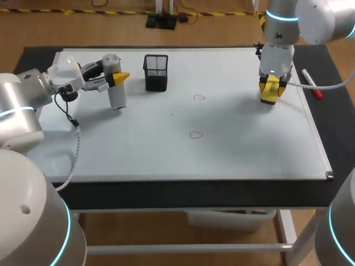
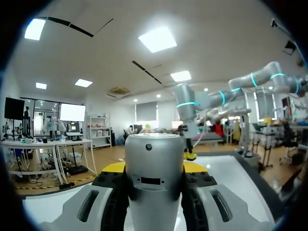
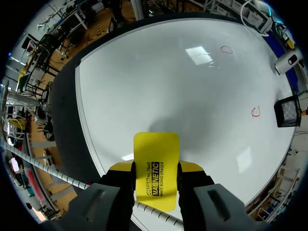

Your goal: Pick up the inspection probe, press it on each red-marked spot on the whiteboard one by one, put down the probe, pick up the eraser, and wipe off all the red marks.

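The probe (image 1: 115,91) is held roughly upright at the far left of the whiteboard (image 1: 138,144). Its lower end is well above the surface, and the left gripper (image 1: 117,78) is clamped on its upper body from both sides. The eraser (image 1: 269,94) is pinched by its long edges in the right gripper (image 1: 270,87), near the board's far right edge. Whether it touches the board I cannot tell.

Two red marks (image 1: 199,98) (image 1: 196,134) lie unwiped in the middle, well apart from both tools. A black mesh cup (image 1: 156,72) stands just beside the probe, and a marker (image 1: 310,83) lies off the board's right edge.

With the eraser in its grip, wiping looks like the step in hand. The next move calls for carrying it to the farther mark and laying it flat.

The right wrist view shows both marks ahead of the eraser. The left wrist view shows none, only the probe filling the fingers. The head and right wrist views show the probe's lower end.
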Available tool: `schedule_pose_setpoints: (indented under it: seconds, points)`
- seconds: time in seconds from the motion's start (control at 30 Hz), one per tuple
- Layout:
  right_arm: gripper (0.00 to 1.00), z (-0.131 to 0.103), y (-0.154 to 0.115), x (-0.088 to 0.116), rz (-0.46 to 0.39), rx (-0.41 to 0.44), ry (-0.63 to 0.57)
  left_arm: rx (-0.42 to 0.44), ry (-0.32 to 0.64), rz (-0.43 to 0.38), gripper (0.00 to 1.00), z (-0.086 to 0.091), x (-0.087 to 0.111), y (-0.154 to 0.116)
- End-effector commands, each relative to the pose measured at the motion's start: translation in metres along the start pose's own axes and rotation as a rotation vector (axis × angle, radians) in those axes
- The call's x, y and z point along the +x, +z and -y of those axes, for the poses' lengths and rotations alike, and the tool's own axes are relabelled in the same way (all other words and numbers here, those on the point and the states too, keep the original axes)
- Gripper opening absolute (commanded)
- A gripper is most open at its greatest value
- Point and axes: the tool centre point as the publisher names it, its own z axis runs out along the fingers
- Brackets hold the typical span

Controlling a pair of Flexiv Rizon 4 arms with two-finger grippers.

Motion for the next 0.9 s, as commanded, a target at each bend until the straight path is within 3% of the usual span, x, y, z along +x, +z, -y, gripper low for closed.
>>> schedule_pose_setpoints:
  seconds: [0.03, 0.33, 0.57, 0.9]
  points:
    - [0.0, 0.001, -0.001, 0.0, -0.004, 0.001, -0.002, -0.003, -0.002, -0.005, 0.0, 0.003, 0.0, -0.002]
    - [0.0, 0.001, -0.001, 0.0, -0.004, 0.001, -0.002, -0.003, -0.002, -0.005, 0.0, 0.003, 0.0, -0.002]
    - [0.0, -0.009, -0.005, -0.028, 0.001, 0.007, -0.061, -0.003, -0.002, -0.005, 0.0, 0.003, 0.0, -0.002]
    - [0.0, -0.039, -0.01, -0.088, -0.004, 0.022, -0.204, -0.003, -0.002, -0.005, 0.0, 0.003, 0.0, -0.002]
